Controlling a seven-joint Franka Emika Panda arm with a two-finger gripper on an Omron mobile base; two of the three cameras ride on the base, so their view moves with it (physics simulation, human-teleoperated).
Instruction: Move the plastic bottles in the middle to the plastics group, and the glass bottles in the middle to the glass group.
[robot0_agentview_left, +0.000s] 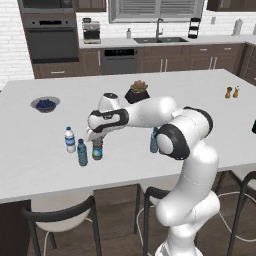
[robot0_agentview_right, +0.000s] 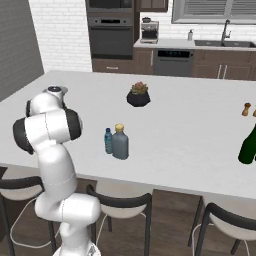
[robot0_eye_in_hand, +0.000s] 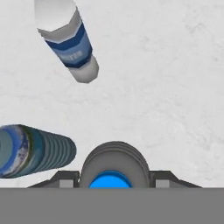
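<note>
**Kid:** What is the table like?

**Friend:** It is a big white counter (robot0_agentview_left: 30, 165) with dark chairs (robot0_agentview_left: 60, 220) tucked under the near edge. Behind it are dark brown cupboards, a black oven (robot0_agentview_left: 51, 37) on the far left, a sink (robot0_agentview_left: 159, 39) under a window and a white brick wall.

**Kid:** Where is the robot's hand?

**Friend:** The gripper (robot0_agentview_left: 96, 139) hangs over the left part of the counter, right on top of a small bottle with a teal-green label (robot0_agentview_left: 97, 150). In the hand view I see its blue cap (robot0_eye_in_hand: 110, 180) between the two dark fingers (robot0_eye_in_hand: 65, 178). They sit close on each side, but I cannot tell if they squeeze it.

**Kid:** What stands next to it?

**Friend:** A slim teal-blue bottle (robot0_agentview_left: 82, 153) is just to its left. A clear bottle with a blue label (robot0_agentview_left: 69, 139) is a bit farther left.

**Kid:** And in the middle?

**Friend:** A pale blue bottle (robot0_agentview_right: 108, 141) touches a wide grey-blue bottle with a tan stopper (robot0_agentview_right: 120, 142).

**Kid:** Anything else?

**Friend:** A bowl of blue berries (robot0_agentview_left: 45, 104) far left, a pot plant (robot0_agentview_left: 137, 92) in the middle, two little shakers (robot0_agentview_left: 232, 92) and a dark green bottle (robot0_agentview_right: 248, 143) on the right.
</note>
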